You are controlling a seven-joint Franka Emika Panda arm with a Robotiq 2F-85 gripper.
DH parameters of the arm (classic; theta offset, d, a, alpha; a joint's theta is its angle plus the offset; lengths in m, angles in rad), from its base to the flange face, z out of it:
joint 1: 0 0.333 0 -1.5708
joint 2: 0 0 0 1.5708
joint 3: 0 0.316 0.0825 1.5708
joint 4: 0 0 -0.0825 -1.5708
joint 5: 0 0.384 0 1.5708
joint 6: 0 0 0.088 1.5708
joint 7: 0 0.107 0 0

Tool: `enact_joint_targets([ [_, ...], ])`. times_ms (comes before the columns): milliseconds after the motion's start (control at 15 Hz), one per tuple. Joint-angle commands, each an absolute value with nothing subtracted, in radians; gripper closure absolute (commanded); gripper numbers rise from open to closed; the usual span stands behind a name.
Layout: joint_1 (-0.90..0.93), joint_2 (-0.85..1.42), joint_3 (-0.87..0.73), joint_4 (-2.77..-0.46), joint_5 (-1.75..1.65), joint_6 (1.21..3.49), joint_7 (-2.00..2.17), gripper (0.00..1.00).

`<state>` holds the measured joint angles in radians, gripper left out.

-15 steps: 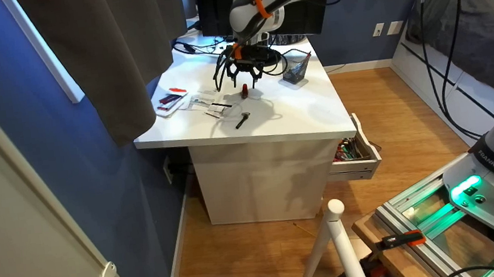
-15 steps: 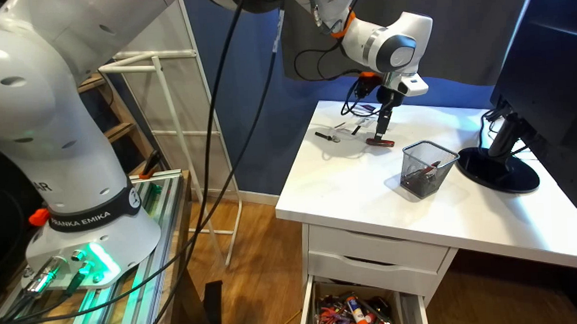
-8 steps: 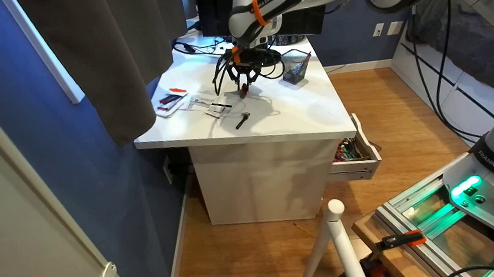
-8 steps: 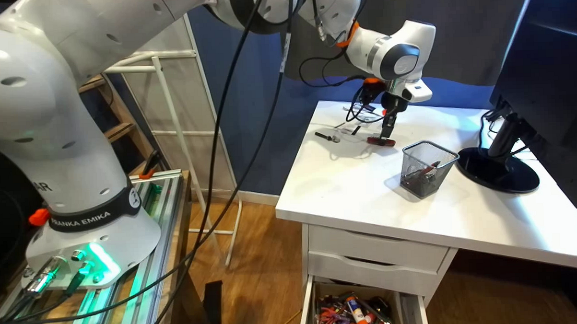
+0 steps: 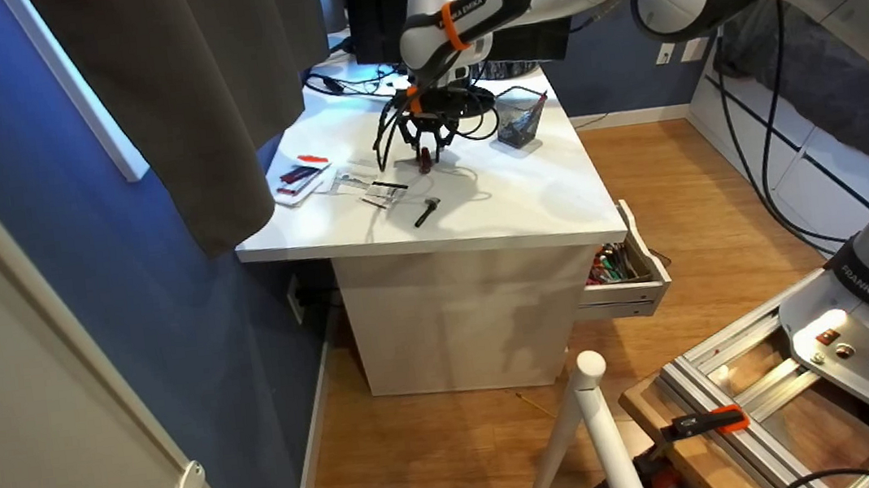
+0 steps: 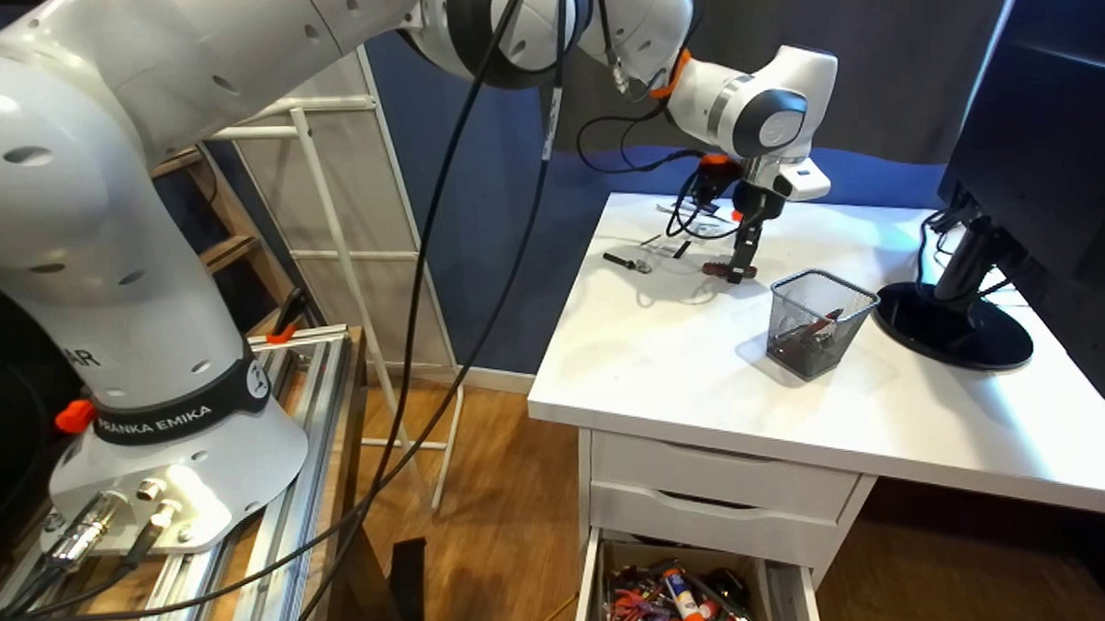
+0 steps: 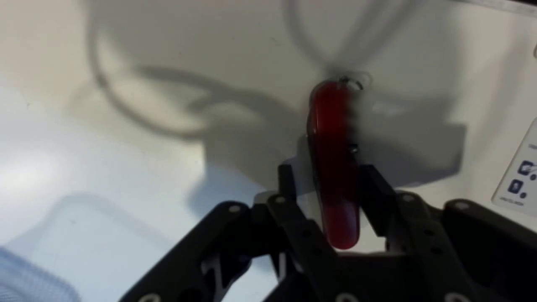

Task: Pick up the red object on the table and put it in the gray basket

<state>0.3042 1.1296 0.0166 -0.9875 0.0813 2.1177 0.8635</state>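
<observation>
Gray basket (image 6: 793, 309) whole in an exterior view. Wrist view crops it, lower left; gripper (image 7: 327, 173) jaws apart, red object (image 7: 332, 126) between.

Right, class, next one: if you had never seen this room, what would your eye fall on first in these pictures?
Probably the white robot arm, stretched over the white desk in both exterior views. In the wrist view, the red object stands out against the pale surface, between the jaws of the open gripper. Then perhaps the open drawer under the desk in an exterior view, holding a colourful jumble.
</observation>
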Motion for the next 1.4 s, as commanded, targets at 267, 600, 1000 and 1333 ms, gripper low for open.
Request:
enact_joint_targets([
  [267, 0.302, 1.070, 0.004, -1.000, 0.084, 2.026, 0.910, 0.93],
  [600, 0.252, 0.925, -0.032, -1.154, 0.114, 2.081, 1.024, 0.93],
  [1000, 0.192, 0.745, -0.048, -1.377, 0.115, 2.127, 1.133, 0.93],
  [1333, 0.175, 0.628, -0.056, -1.537, 0.110, 2.250, 1.196, 0.93],
])
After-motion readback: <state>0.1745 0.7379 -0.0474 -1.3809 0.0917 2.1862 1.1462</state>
